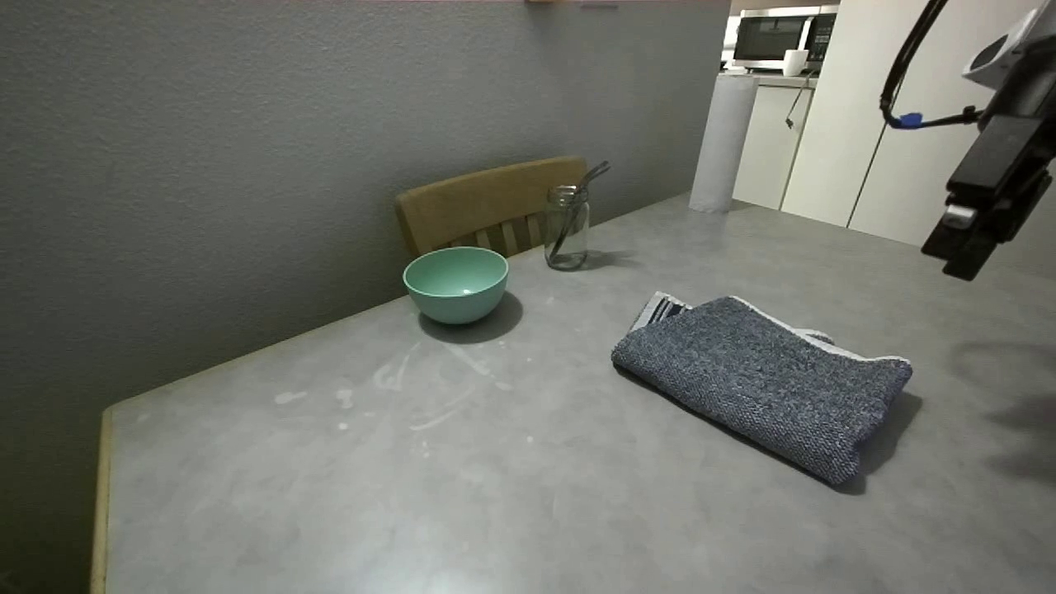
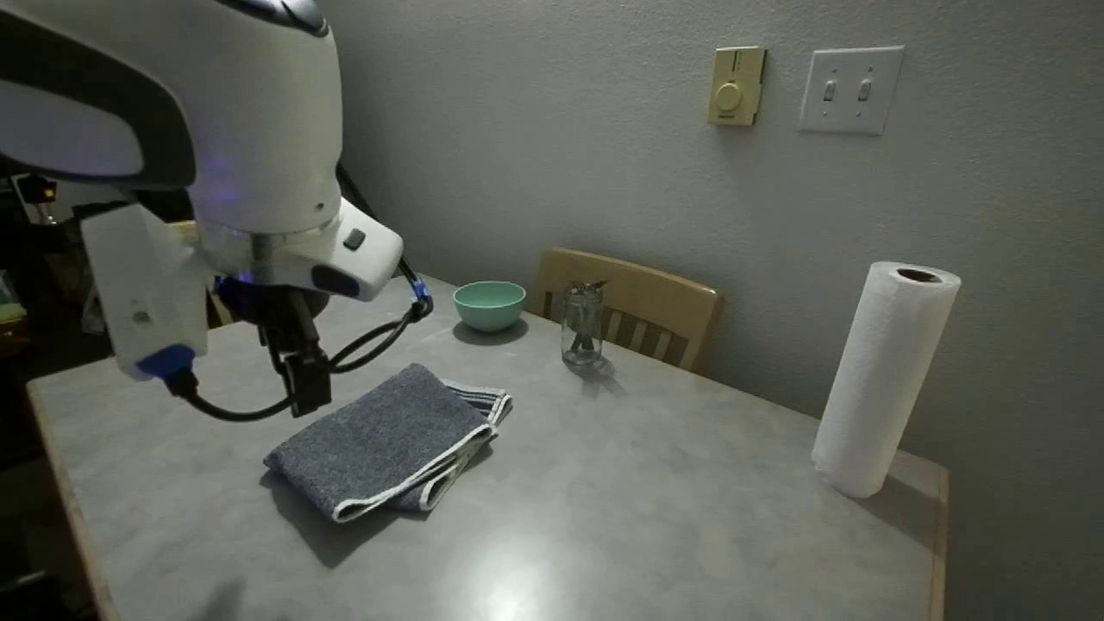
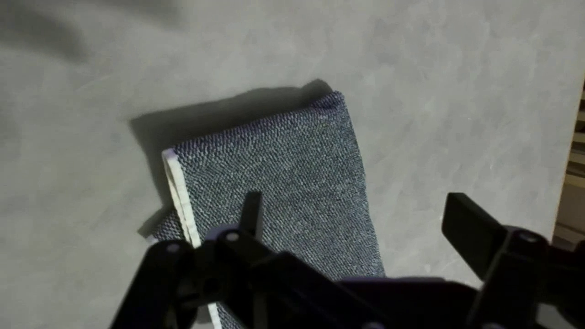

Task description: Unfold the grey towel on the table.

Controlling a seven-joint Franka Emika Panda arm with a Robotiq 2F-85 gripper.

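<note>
The grey towel [image 1: 759, 379] lies folded in layers on the table [image 1: 330, 511], its pale edging running along one side. A striped corner [image 2: 487, 398] pokes out from beneath the top layer. In the wrist view the towel [image 3: 283, 169] spans the middle, its lower part hidden behind my gripper [image 3: 355, 196]. The jaws stand wide apart with nothing between them; one finger [image 3: 252, 210] appears over the cloth, the other over bare tabletop. Both exterior views show the gripper [image 1: 953, 257] raised above the table, apart from the towel.
A teal bowl [image 1: 456, 285] and a glass jar [image 1: 568, 231] with straws stand near the wall-side edge, by a wooden chair [image 2: 634, 297]. A paper towel roll [image 2: 888, 379] stands near a table corner. The wall [image 1: 330, 165] runs behind that edge.
</note>
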